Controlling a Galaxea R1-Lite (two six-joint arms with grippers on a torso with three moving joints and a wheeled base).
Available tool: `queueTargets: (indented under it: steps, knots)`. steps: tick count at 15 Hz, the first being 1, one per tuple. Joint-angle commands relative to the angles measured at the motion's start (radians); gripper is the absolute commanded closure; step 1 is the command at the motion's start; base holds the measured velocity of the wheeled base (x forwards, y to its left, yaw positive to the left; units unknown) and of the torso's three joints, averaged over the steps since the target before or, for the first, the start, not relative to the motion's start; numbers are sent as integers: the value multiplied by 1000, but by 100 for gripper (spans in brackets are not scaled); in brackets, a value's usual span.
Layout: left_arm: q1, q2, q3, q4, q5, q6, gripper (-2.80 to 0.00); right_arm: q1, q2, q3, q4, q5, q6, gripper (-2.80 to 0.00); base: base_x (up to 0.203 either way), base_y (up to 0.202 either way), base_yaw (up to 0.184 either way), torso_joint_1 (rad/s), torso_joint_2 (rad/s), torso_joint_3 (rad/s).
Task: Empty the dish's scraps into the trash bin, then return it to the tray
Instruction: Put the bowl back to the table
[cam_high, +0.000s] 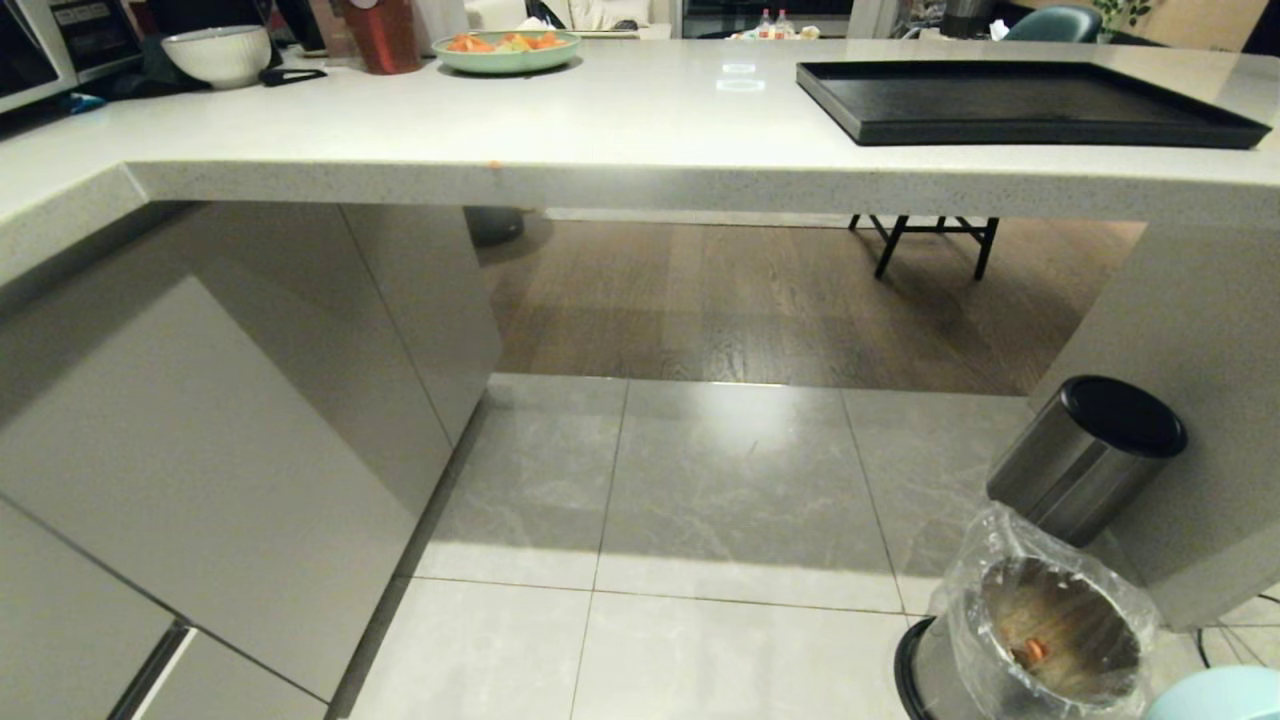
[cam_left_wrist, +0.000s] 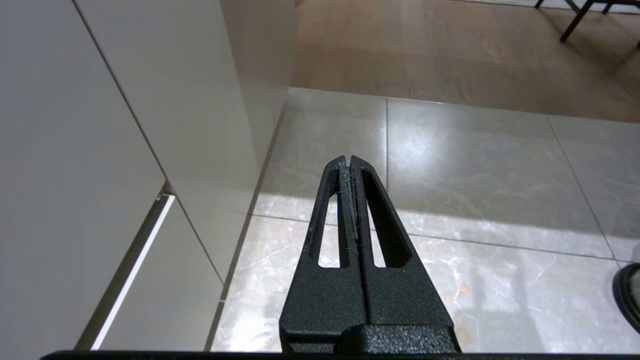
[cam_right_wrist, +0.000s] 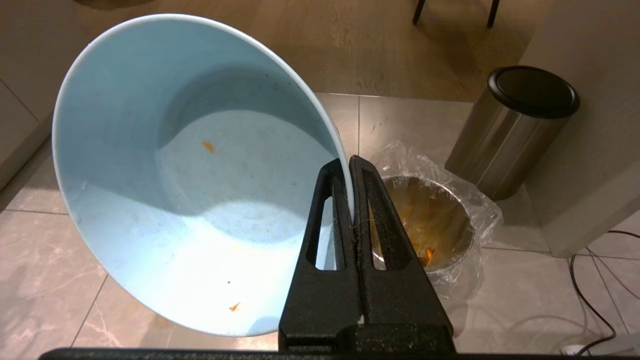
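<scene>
My right gripper (cam_right_wrist: 348, 161) is shut on the rim of the light-blue dish (cam_right_wrist: 190, 175), held low over the floor beside the trash bin (cam_right_wrist: 435, 220). Only tiny orange flecks cling inside the dish. The scraps (cam_right_wrist: 429, 254) lie in the bin's clear bag. In the head view the bin (cam_high: 1050, 625) stands at the lower right, with an edge of the dish (cam_high: 1215, 697) at the corner. The black tray (cam_high: 1020, 100) rests on the counter at the far right, bare. My left gripper (cam_left_wrist: 349, 159) hangs shut and empty over the floor tiles.
A steel cylinder bin with a black lid (cam_high: 1095, 455) stands just behind the trash bin, against the counter's side panel. A green plate of orange slices (cam_high: 507, 48), a white bowl (cam_high: 218, 52) and a red cup (cam_high: 383, 35) sit far back on the counter. Cabinets (cam_high: 200, 420) line the left.
</scene>
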Motion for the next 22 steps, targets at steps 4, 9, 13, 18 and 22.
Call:
queueTargets:
  steps: [4,9,13,18,22]
  knots:
    - [0,1,0,-1,0,-1,0,0,1,0,0,0,0,0,0,0,0,0,0,0]
    - [-1,1,0,-1,0,-1,0,0,1,0,0,0,0,0,0,0,0,0,0,0]
    - [0,1,0,-1,0,-1,0,0,1,0,0,0,0,0,0,0,0,0,0,0]
    - [0,1,0,-1,0,0,0,0,1,0,0,0,0,0,146,0,0,3,1,1]
    - [0,1,0,-1,0,0,0,0,1,0,0,0,0,0,192,0,2,5,0,1]
